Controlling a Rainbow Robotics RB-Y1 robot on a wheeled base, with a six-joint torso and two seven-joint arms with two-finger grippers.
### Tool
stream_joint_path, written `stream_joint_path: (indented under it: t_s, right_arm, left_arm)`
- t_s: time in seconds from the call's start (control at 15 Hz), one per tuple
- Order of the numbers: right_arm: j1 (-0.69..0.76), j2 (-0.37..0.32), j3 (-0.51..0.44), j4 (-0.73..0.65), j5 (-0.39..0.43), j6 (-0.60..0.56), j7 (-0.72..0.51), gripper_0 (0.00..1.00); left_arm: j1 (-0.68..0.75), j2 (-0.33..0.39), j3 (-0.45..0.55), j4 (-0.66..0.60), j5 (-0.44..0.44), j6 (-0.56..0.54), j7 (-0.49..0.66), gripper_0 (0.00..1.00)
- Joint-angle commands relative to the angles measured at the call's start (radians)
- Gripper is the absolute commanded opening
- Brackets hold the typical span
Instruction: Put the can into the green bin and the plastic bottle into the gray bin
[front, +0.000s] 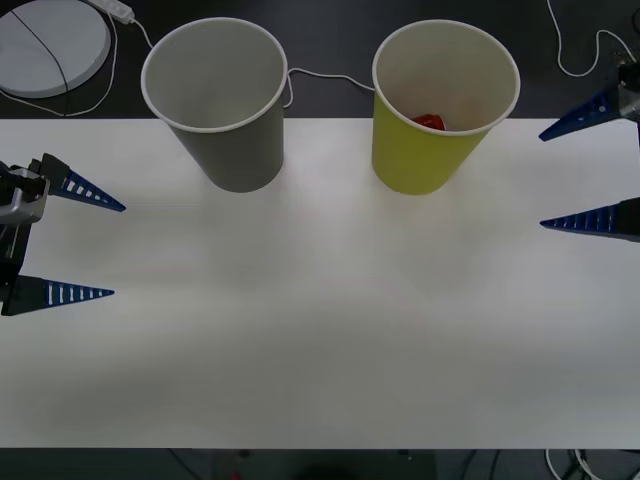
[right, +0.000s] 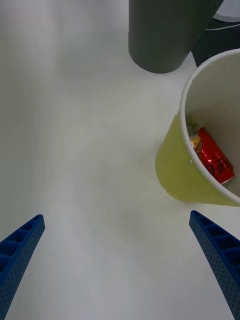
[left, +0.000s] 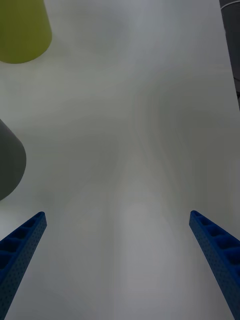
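Bare white worktop (front: 320, 330) lies between the wide-open, empty left gripper (front: 88, 248) and right gripper (front: 575, 175); with the can (right: 212, 156) already inside the green bin (front: 425, 150) upper right, the gray bin (front: 235, 140) upper left awaits a bottle, so keep both clear of the rims.

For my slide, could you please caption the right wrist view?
Red can lying inside the green bin, open right gripper above the table.

red can (right: 212, 157) lying inside green bin (front: 420, 160) | gray bin (front: 235, 150) upright beside
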Motion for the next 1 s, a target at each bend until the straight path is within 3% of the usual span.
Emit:
stream_joint_path:
  t_s: [0.07, 0.53, 1.0]
  right_arm:
    - [0.08, 0.028, -0.045, -0.001, -0.01, 0.001, 0.091, 1.0]
    - [0.19, 0.099, -0.089, -0.004, -0.012, -0.001, 0.185, 1.0]
    - [0.298, 0.206, -0.152, -0.004, -0.01, -0.001, 0.378, 1.0]
  left_arm:
    - [0.0, 0.0, 0.0, 0.0, 0.0, 0.0, 0.0, 1.0]
    - [0.0, 0.0, 0.0, 0.0, 0.0, 0.0, 0.0, 1.0]
    - [0.0, 0.0, 0.0, 0.0, 0.0, 0.0, 0.0, 1.0]
